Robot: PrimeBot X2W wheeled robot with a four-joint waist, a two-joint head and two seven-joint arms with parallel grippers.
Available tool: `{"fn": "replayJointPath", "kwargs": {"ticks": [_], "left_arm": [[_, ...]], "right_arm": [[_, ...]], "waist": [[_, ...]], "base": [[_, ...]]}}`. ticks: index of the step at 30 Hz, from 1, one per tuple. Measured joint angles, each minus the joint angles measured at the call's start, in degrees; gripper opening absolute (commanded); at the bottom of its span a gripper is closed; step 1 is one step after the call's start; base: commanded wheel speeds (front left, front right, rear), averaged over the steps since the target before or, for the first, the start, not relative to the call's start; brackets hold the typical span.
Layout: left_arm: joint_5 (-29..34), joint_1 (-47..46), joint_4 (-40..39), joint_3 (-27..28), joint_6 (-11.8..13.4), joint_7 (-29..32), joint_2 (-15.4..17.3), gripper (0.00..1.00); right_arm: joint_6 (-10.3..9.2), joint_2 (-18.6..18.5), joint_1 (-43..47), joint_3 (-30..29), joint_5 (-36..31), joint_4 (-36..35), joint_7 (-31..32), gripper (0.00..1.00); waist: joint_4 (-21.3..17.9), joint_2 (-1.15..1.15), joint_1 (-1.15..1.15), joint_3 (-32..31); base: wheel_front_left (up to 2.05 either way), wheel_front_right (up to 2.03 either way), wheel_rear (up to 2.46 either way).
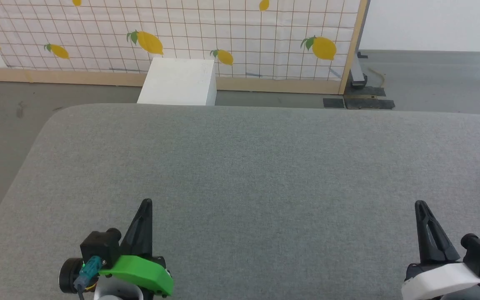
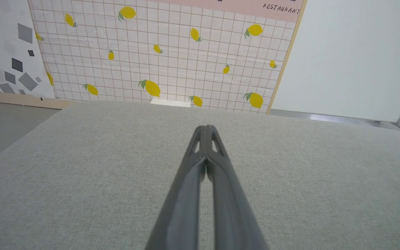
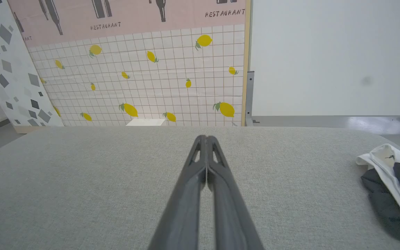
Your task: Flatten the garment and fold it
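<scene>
1 garment (image 3: 380, 189), crumpled at right edge of grey table (image 1: 240, 166)
2 grippers: left gripper (image 1: 147, 203), right gripper (image 1: 420, 204), both pinched together, empty, apart from garment
1 white box (image 1: 179, 81); 1 lemon-print backdrop (image 1: 223, 33); grey floor (image 1: 6, 108)

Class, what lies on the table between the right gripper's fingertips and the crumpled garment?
That stretch is bare: the grey table runs uncovered from the shut right gripper to the garment, as the right wrist view shows.

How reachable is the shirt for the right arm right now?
Probably yes: the shirt lies bunched at the right edge of the table, just right of the right gripper, with nothing between them. The gripper is shut and would need opening first.
</scene>
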Motion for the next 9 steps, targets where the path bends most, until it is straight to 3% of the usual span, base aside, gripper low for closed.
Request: {"fn": "replayJointPath", "kwargs": {"ticks": [9], "left_arm": [[1.41, 0.00, -0.75, 0.21, 0.57, 0.99, 0.00, 0.00]], "right_arm": [[0.00, 0.00, -0.38, 0.40, -0.43, 0.01, 0.65, 0.00]], "waist": [[-0.22, 0.00, 0.00, 0.16]], "base": [[0.00, 0.00, 0.00]]}}
